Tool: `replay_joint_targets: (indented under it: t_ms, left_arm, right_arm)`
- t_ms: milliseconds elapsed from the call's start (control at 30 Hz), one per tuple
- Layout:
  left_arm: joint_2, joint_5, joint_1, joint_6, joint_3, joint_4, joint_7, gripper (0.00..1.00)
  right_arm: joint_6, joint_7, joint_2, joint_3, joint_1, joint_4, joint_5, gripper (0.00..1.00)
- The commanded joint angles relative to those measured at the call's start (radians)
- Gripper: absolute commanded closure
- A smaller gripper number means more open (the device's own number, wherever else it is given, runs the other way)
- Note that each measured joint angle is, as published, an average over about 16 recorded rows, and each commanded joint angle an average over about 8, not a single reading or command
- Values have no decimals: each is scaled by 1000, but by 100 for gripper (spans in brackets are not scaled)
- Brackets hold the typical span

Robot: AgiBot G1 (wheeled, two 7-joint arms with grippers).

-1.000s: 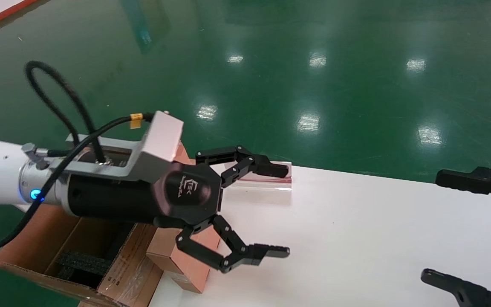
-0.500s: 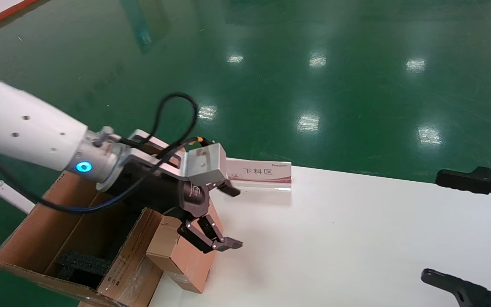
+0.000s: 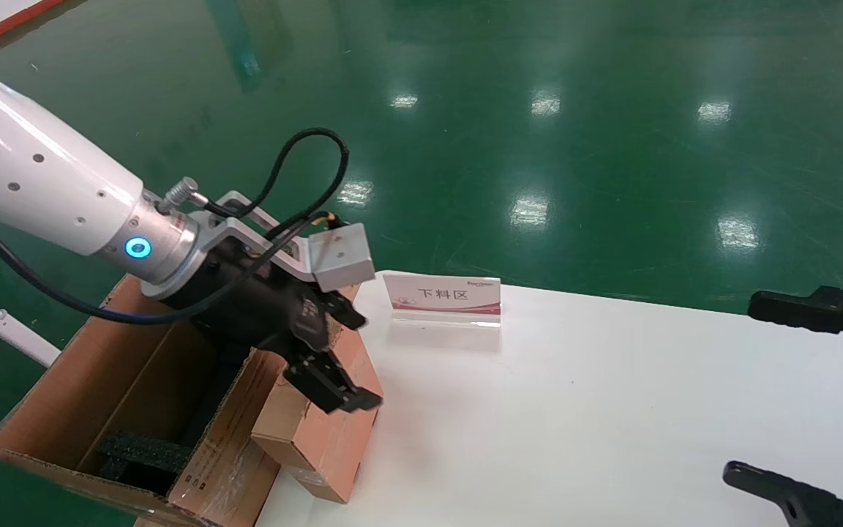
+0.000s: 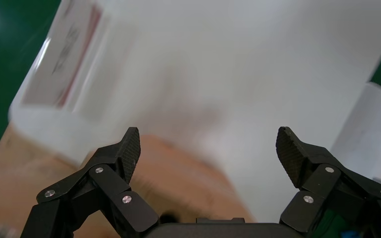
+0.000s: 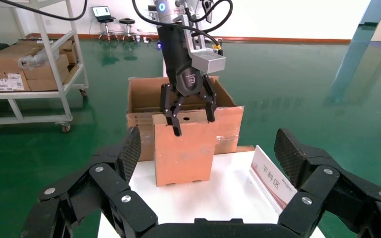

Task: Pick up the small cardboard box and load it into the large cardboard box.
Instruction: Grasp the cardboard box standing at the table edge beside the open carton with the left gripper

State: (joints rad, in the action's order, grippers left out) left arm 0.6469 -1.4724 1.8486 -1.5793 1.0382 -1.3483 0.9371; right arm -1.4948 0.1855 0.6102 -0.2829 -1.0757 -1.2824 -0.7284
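Left pincer (image 3: 337, 359) spread wide, hovering above small cardboard box (image 3: 319, 432) at lower left of head view, not clamped yet. Box stands upright on worktop (image 3: 575, 410) edge, just beside large cardboard box (image 3: 99, 410), open with flaps out. Nothing loaded; grasp, lift, drop-in all remain. Right pincer (image 3: 802, 399) released, parked far right.

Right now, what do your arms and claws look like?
My left arm is shiny white with a glowing blue ring light, a silver bracket and looping black cables. The left gripper is black with jointed fingers, silver rivets, bumpy pads and a small white logo. The right gripper has the same black jointed fingers.
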Motion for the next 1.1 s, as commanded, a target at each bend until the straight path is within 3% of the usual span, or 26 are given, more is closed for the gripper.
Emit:
replay_joint_targets:
  t_ms: [33,733,1100]
  left_arm:
    - [-4,-14,37,3,41,-2,31,0]
    - [47,-14,303,9,445,-9,238,0]
    - [69,34,336,35,561,-9,292,0]
  right_arm:
    - [0,0,0,0,0,0,0,0]
    - [1,-1,-1,-2,0,0,1,0]
    - [1,-1,-1,-2,-1,0,2,0]
